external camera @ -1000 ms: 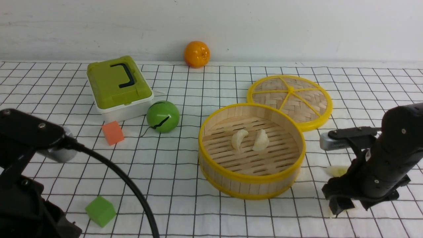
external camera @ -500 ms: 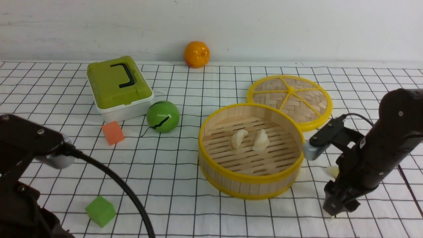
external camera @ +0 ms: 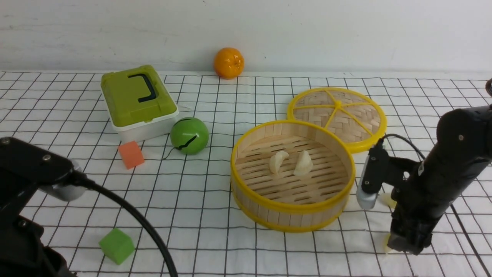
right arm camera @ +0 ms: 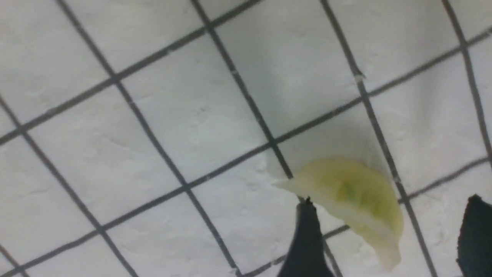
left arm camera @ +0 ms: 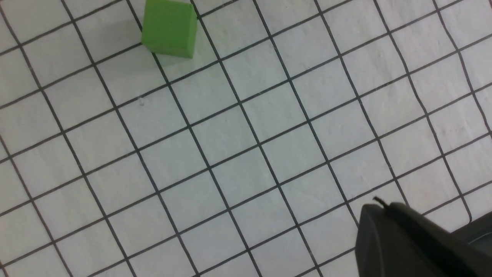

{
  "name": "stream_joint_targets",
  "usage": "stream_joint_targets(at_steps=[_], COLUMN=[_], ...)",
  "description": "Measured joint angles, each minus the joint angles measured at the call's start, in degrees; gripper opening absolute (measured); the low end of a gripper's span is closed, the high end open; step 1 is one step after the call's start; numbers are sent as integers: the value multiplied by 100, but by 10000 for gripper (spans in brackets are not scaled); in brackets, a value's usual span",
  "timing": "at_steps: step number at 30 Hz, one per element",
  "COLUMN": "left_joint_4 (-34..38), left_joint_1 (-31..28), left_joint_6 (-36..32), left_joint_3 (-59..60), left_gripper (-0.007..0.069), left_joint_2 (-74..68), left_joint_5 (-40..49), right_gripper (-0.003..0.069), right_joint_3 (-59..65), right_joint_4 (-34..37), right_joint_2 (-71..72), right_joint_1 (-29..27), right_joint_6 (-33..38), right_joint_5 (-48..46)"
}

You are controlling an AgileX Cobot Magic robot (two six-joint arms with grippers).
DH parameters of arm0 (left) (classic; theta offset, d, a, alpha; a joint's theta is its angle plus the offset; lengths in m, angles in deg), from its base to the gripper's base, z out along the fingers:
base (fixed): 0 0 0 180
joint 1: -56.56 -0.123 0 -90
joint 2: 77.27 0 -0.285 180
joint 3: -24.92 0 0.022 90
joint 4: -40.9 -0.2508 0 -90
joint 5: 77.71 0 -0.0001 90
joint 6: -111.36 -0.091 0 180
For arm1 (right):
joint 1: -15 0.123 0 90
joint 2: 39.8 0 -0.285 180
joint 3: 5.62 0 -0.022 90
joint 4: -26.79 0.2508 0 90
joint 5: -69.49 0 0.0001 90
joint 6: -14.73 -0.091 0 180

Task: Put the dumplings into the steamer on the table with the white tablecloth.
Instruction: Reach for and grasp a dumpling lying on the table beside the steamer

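Observation:
The steamer (external camera: 288, 220) stands on the white tablecloth (external camera: 200, 200) and holds two creamy white dumplings (external camera: 278, 161) (external camera: 303, 163) on its slatted floor. My right gripper (external camera: 401, 246) is down at the cloth to the right of the steamer. In the right wrist view it (right arm camera: 388, 238) is open, with a pale green dumpling (right arm camera: 346, 196) lying on the cloth between its fingers (right arm camera: 307, 238). A sliver of that dumpling (external camera: 386, 249) shows at the gripper tip. Another pale dumpling (external camera: 385, 199) lies behind the right arm. My left gripper (left arm camera: 403, 238) is shut and empty above bare cloth.
The flat woven lid (external camera: 337, 117) lies behind the steamer. A green box (external camera: 136, 100), a green ball (external camera: 189, 135), an orange cube (external camera: 131, 154) and an orange (external camera: 228, 62) are at the left and back. A green cube (external camera: 117, 245) (left arm camera: 169, 29) lies near my left arm.
My right arm has turned its wrist to point steeply down, with the gripper staying low over the dumpling by the steamer. The left arm has barely shifted.

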Motion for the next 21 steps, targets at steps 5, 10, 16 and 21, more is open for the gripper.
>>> stream_joint_targets(at_steps=[5, 10, 16, 21], left_joint_4=[0, 0, 0, 37], left_joint_1=[0, 0, 0, 0], left_joint_6=[0, 0, 0, 0], left_joint_3=[0, 0, 0, 0], left_gripper=[-13, -13, -13, -13], left_joint_2=[0, 0, 0, 0], left_joint_5=[46, 164, 174, 193], right_gripper=[417, 379, 303, 253], right_joint_3=[0, 0, 0, 0], right_joint_4=[440, 138, -504, -614], right_joint_2=[-295, -366, -366, -371], right_joint_1=[0, 0, 0, 0], right_joint_6=[1575, 1775, 1803, 1726], right_joint_5=[-5, 18, 18, 18])
